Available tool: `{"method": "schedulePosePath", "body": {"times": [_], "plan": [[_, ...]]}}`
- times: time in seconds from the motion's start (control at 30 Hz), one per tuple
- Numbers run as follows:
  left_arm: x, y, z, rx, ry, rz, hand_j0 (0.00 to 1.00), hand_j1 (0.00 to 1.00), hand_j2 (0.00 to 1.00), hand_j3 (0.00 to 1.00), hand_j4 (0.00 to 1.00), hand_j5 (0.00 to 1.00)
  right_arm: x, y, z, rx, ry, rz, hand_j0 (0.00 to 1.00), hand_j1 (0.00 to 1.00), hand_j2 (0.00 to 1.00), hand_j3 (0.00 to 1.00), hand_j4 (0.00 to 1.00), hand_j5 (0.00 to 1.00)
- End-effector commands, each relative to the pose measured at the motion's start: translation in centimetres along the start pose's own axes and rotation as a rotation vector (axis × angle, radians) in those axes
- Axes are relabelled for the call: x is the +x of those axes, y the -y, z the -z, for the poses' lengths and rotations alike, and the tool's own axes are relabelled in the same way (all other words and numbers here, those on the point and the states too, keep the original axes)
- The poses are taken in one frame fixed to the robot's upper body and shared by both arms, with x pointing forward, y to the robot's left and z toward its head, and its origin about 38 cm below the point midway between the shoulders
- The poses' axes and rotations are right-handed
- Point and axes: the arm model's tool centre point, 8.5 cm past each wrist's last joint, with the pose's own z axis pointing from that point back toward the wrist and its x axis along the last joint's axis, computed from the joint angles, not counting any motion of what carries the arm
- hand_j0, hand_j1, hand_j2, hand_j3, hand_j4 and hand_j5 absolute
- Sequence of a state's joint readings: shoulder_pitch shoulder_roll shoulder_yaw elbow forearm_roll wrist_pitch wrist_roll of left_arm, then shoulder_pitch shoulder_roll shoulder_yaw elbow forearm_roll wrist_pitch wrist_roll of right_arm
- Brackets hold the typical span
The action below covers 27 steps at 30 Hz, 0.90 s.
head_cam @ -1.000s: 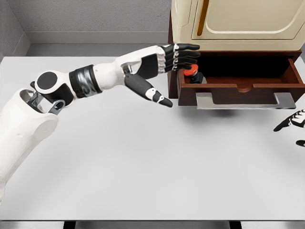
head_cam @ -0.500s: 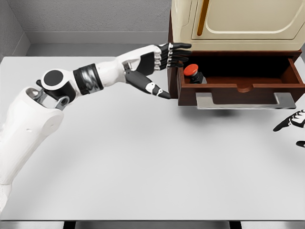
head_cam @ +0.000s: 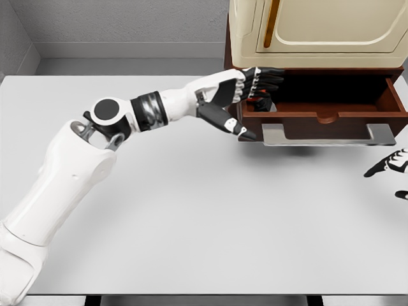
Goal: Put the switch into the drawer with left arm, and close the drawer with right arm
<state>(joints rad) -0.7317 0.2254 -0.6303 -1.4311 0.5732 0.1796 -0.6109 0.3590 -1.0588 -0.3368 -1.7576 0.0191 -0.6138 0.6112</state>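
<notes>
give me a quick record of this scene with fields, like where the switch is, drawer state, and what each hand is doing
switch: inside the drawer, left end, red top mostly hidden by fingers
drawer: open, pulled out under the cream cabinet
left hand: reaching over the drawer's left end, fingers above the switch; grasp unclear
right hand: at the right edge above the table, only fingertips visible

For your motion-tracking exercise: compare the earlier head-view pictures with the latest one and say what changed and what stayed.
The left hand has moved right, back over the drawer's left end, its fingers now covering the red switch. Its thumb points down outside. The drawer stays open, the right hand waits at the right edge.
</notes>
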Motion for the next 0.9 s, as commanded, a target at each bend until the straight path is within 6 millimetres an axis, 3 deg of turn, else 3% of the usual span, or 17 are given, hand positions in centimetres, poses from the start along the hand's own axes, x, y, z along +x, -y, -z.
{"method": "schedulePosePath", "body": {"times": [0.0, 0.13, 0.27, 0.37, 0.53, 0.7, 0.87], "plan": [[0.2, 0.1, 0.3, -0.001, 0.009, 0.004, 1.00, 1.00, 1.00, 1.00, 1.00, 1.00, 0.0, 0.0, 0.0, -0.002, 0.001, 0.007, 0.73, 0.73, 0.73, 0.73, 0.73, 0.73], [2.2, 0.5, 0.1, -0.016, 0.052, 0.044, 1.00, 1.00, 1.00, 1.00, 1.00, 1.00, 0.0, 0.1, 0.0, -0.005, 0.000, 0.006, 0.74, 0.74, 0.74, 0.74, 0.74, 0.74], [3.0, -0.5, -1.7, 0.011, 0.052, 0.079, 1.00, 1.00, 1.00, 1.00, 1.00, 1.00, 0.0, 0.1, -0.1, -0.006, -0.001, 0.005, 0.74, 0.74, 0.74, 0.74, 0.74, 0.74], [2.5, -1.9, -3.7, 0.062, 0.028, 0.078, 1.00, 1.00, 1.00, 1.00, 1.00, 1.00, 0.0, 0.0, -0.1, -0.005, -0.001, 0.006, 0.74, 0.74, 0.74, 0.74, 0.74, 0.74], [0.1, -3.3, -4.2, 0.105, -0.029, 0.027, 1.00, 1.00, 1.00, 1.00, 1.00, 1.00, 0.0, 0.0, -0.1, -0.005, -0.001, 0.008, 0.74, 0.74, 0.74, 0.74, 0.74, 0.74], [-1.3, -2.8, -3.5, 0.091, -0.056, 0.002, 1.00, 1.00, 1.00, 1.00, 1.00, 1.00, 0.0, 0.0, -0.1, -0.006, -0.001, 0.008, 0.74, 0.74, 0.74, 0.74, 0.74, 0.74], [-1.2, -1.7, -2.1, 0.056, -0.041, 0.001, 1.00, 1.00, 1.00, 1.00, 1.00, 1.00, 0.0, 0.0, -0.1, -0.006, -0.001, 0.008, 0.74, 0.74, 0.74, 0.74, 0.74, 0.74]]}}
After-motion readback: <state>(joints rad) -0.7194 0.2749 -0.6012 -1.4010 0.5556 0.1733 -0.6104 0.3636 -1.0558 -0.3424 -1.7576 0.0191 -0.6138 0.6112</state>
